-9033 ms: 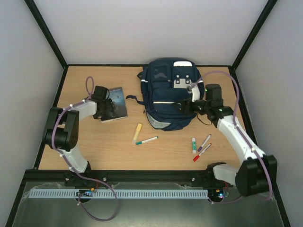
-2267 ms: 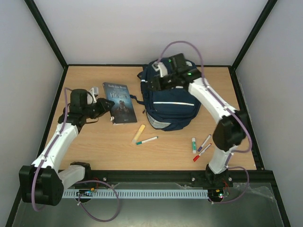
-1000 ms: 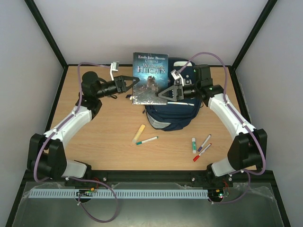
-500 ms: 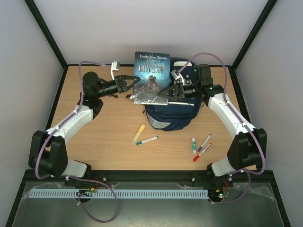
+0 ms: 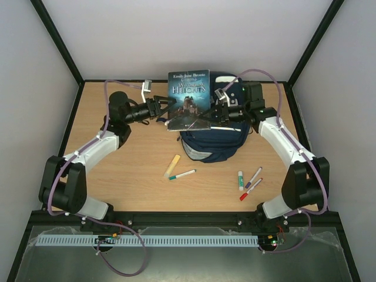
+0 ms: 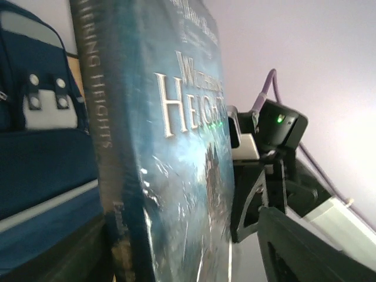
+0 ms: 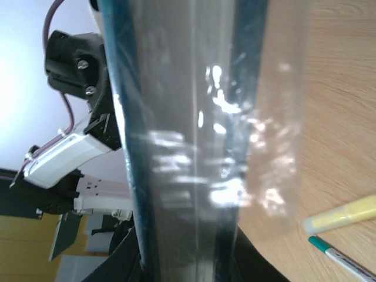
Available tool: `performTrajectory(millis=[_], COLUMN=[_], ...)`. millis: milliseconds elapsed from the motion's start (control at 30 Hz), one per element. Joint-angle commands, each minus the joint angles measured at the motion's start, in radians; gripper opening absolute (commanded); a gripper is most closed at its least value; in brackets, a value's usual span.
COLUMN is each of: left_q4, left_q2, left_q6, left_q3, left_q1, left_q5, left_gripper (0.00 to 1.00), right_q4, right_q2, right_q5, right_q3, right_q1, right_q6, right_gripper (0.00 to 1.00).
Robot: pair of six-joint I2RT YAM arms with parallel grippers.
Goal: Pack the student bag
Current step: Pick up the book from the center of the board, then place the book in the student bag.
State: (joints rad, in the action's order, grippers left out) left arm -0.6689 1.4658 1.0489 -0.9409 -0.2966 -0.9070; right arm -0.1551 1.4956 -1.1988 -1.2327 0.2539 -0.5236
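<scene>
Your student bag (image 5: 214, 144) lies on the counter (image 5: 129, 170) toward its far edge, navy fabric with a white stripe across it. Only its near half and the right part of its far half show from above, because the book (image 5: 188, 97) hangs in the air in front of the rest. The book stands upright above the bag with its cover toward the top camera, and the large word "Heights" is readable on it.

Your left arm (image 5: 94, 150) reaches in from the left of the bag. The left jaws are open around the book's lower left edge, and the left wrist view shows the spine running up between them, with the bag's grey-white patch (image 6: 50, 108) behind it. Your right arm (image 5: 282, 141) comes in from the right of the bag. The right jaws are closed against the book's lower right corner, and the right wrist view is filled by the book's glossy edge.

On the counter just nearer than the bag lie a yellow highlighter (image 5: 172, 165) and a green pen (image 5: 183, 174), close together. Nearer than the bag and off to its right, three markers (image 5: 247, 182) lie in a loose group.
</scene>
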Motion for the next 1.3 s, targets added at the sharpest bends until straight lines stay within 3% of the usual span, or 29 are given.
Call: performTrajectory(millis=[0, 200, 333, 567, 833, 1033, 1267], left_q4=[0.023, 0.300, 0.503, 0.833, 0.915, 1.112, 1.075], left_q2=[-0.002, 0.034, 0.063, 0.146, 0.230, 0.371, 0.453], left_q6=[-0.077, -0.242, -0.404, -0.837, -1.127, -1.350, -1.438], left_q3=[-0.010, -0.040, -0.091, -0.250, -0.319, -0.475, -0.453], left_q1=[0.000, -0.003, -0.030, -0.285, -0.526, -0.662, -0.748], left_q5=[0.025, 0.128, 0.243, 0.729, 0.858, 1.105, 1.285], left_gripper=[0.71, 0.78, 0.79, 0.75, 0.65, 0.67, 0.69], right_q4=[0.043, -0.102, -0.096, -0.107, -0.031, -0.023, -0.015], right_q2=[0.031, -0.012, -0.102, -0.200, -0.252, -0.317, -0.307], right_q5=[0.045, 0.232, 0.372, 0.406, 0.417, 0.403, 0.367], right_q3=[0.012, 0.009, 0.088, 0.193, 0.324, 0.370, 0.375], right_q1=[-0.065, -0.141, -0.242, -0.512, -0.731, -0.742, -0.742], right_q6=[-0.030, 0.157, 0.201, 0.285, 0.329, 0.364, 0.346], right_gripper=[0.02, 0.01, 0.01, 0.01, 0.01, 0.01, 0.01])
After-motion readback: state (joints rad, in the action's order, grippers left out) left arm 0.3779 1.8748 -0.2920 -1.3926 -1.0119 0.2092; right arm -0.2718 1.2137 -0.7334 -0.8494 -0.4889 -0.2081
